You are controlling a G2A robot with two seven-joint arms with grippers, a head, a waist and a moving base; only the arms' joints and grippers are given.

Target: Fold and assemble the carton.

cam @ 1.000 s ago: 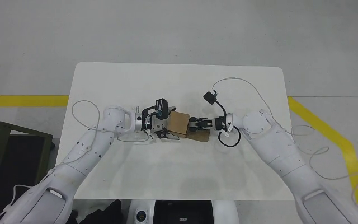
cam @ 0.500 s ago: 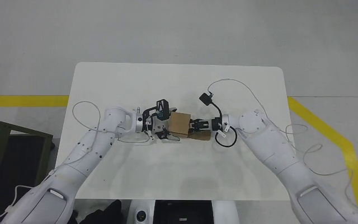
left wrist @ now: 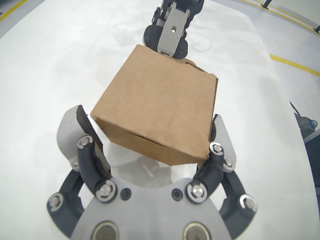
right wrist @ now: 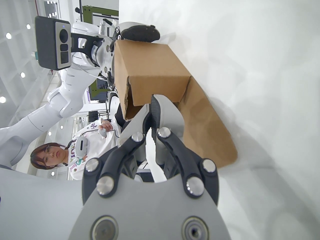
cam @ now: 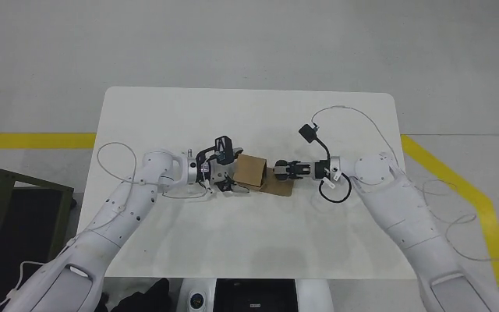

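Two grippers flank the brown cardboard carton (cam: 251,170) on the white table (cam: 156,117). The left gripper (left wrist: 148,116) is spread around one end. The right gripper (right wrist: 151,103) has its fingers pressed together at the open flap end.

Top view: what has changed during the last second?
The right arm drew back outward, so the right gripper, shut, slid slightly away at the open end of the carton. The carton and the left gripper, around its other end, stayed in place.
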